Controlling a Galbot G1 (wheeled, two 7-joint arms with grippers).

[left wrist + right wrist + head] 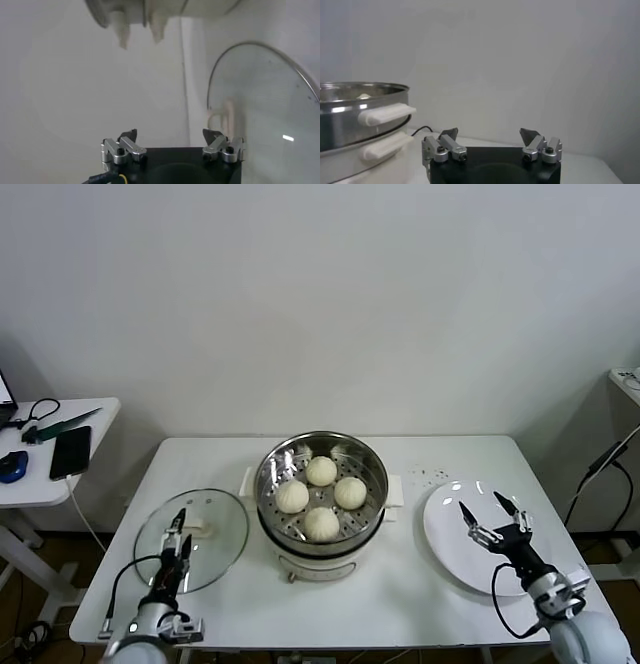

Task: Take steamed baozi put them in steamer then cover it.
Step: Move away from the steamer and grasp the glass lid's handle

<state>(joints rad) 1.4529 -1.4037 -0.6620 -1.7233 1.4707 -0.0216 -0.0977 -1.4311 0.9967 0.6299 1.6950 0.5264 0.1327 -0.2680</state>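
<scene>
The left end effector (180, 534) hangs released, its fingers spread and grasping nothing, over the middle of the glass lid (215, 529) that lies flat on the surface (400, 604) to the left of the steamer (320, 494). In the left wrist view the same end effector (170, 137) shows its 2 fingers wide apart, with the lid (265, 100) and its pale knob (225, 112) beside them and the steamer's base (150, 15) farther off.

The right end effector (493, 514) is also released, fingers spread and holding nothing, above the white plate (450, 534) that sits to the right of the steamer. The right wrist view shows this end effector (490, 135) open, with the steamer (360, 115) and its white side handles (385, 114) off to one side.

The steamer stands at the middle of the surface, uncovered. The 4 steamed baozi (321, 471) rest inside it on the perforated tray, arranged in a diamond: 1 at the back, 1 at the left, 1 at the right and 1 at the front, close together. The lid is apart from the steamer, just beside its left handle.

Well to the left of the steamer, a side table (40, 484) carries a dark phone (71, 452) and a blue mouse (12, 466).
</scene>
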